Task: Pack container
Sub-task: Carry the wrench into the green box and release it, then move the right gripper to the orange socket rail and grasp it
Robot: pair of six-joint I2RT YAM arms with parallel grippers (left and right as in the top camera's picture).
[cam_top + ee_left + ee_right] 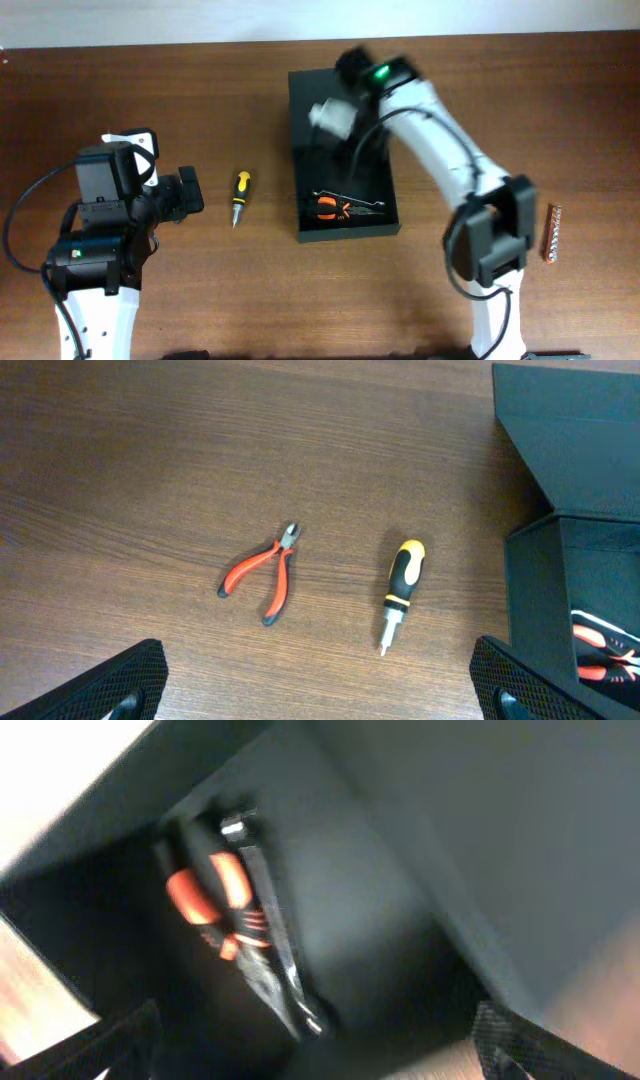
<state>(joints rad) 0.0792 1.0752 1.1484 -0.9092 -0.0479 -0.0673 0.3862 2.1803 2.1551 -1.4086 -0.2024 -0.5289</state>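
- Your right gripper (318,1020), jaws apart and empty, hangs over the container (345,232): lift straight up, clear of its walls
- Your left gripper (318,660), jaws apart: take the screwdriver (401,592) by its handle

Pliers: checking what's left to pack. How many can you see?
2. One red-handled pair lies on the table beside the screwdriver; one orange-handled pair lies inside the container. More may be hidden.
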